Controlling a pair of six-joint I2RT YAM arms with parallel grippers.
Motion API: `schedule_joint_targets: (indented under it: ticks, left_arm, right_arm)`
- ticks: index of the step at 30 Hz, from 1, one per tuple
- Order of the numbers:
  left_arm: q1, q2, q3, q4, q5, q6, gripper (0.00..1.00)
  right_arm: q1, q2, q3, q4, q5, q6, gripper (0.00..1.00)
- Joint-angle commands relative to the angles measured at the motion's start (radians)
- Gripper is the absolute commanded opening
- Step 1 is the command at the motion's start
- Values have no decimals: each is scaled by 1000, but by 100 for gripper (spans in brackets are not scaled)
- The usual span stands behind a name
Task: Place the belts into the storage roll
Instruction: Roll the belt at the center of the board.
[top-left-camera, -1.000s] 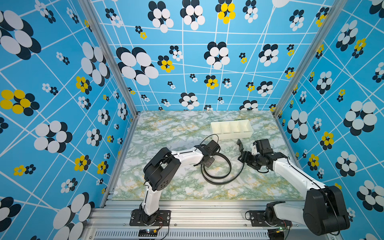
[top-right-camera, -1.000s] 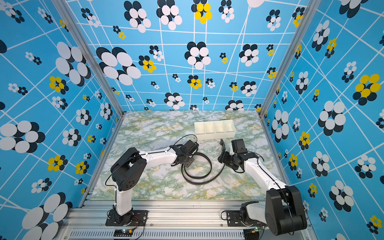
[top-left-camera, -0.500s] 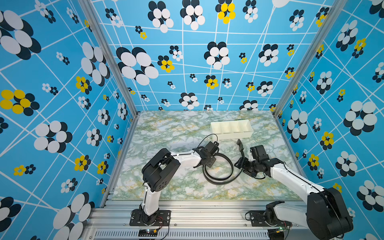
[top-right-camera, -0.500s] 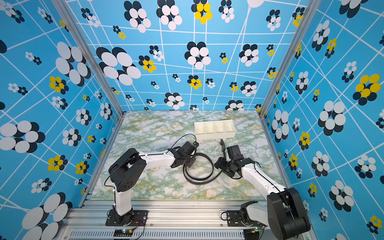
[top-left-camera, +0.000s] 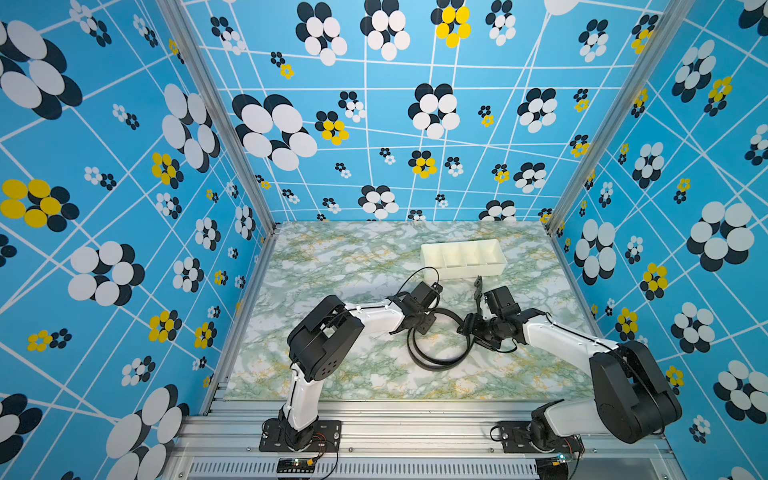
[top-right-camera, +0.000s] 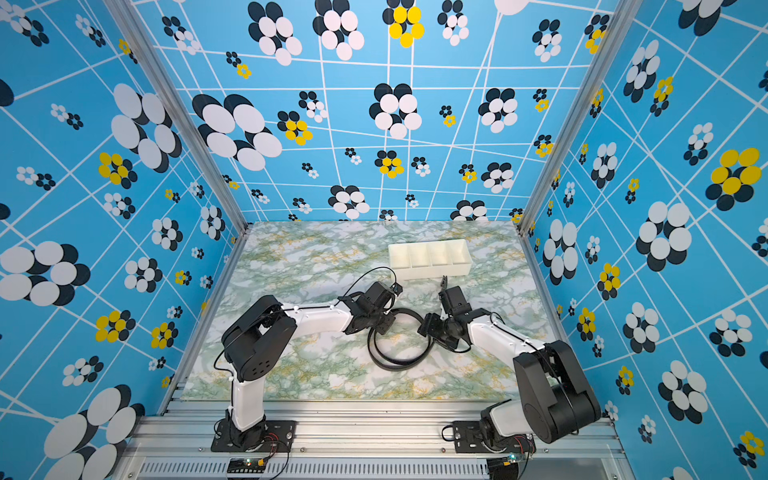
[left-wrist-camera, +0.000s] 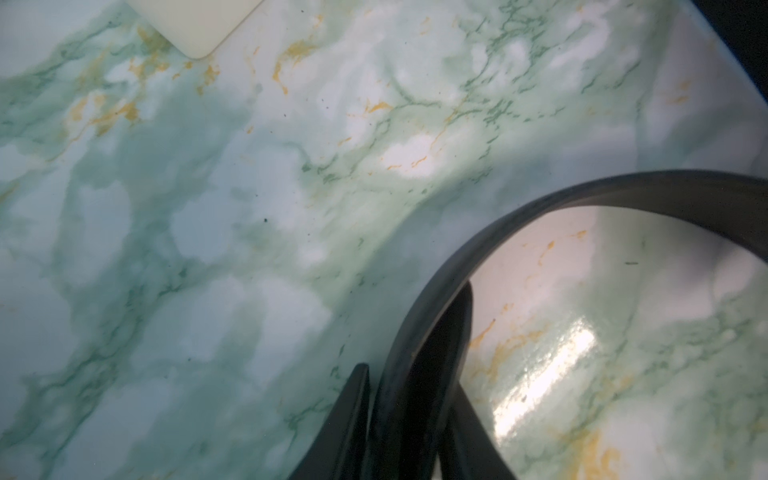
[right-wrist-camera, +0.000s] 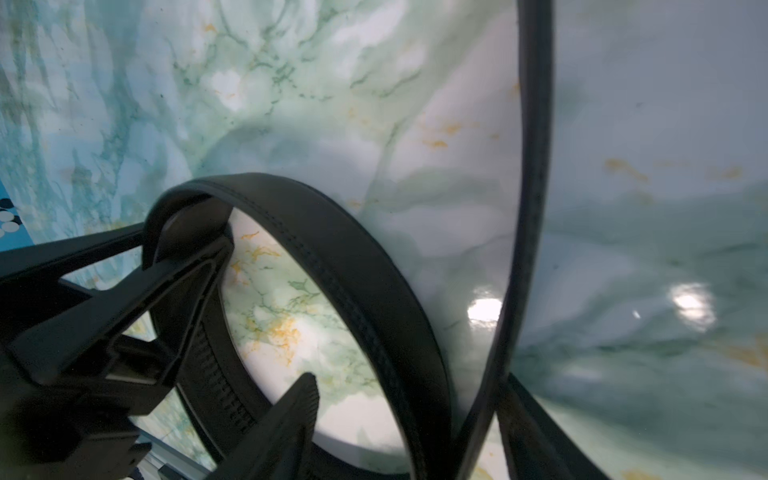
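Coil of narrow black leather-like belt (right-wrist-camera: 353, 270) on marbled tabletop (top-left-camera: 332, 270), left gripper (top-left-camera: 422, 328) jaws slightly open around one side, right gripper (top-left-camera: 469, 332) jaws spread astride the opposite strands, cream-white four-compartment plastic tray (top-left-camera: 469, 272) lying beyond.

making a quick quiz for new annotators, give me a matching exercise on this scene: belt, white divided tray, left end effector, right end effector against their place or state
Things
1. belt
2. storage roll
3. left end effector
4. right end effector

Place or state
A. open, astride two runs of the belt
B. cream-white, at the far side of the table
C. black, coiled in a loose loop on the table
D. slightly open around the belt

Pairs: 1-C, 2-B, 3-D, 4-A
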Motion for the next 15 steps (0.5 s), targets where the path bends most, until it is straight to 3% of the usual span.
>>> schedule_joint_targets:
  ticks: [1, 3, 7, 8, 15]
  left_arm:
    - [-3, 65, 11, -101, 45, 23, 30]
    - [-3, 72, 27, -109, 44, 24, 31]
    - [-2, 81, 59, -130, 33, 27, 31]
    - [-3, 84, 70, -138, 28, 28, 31]
    - [10, 120, 163, -215, -38, 22, 31]
  right_arm:
    - [29, 53, 64, -25, 42, -49, 63]
    - [37, 78, 81, -31, 51, -57, 56]
    - [46, 116, 105, -39, 71, -65, 16]
    - [47, 125, 112, -49, 75, -68, 12]
    - [61, 153, 151, -116, 137, -71, 8]
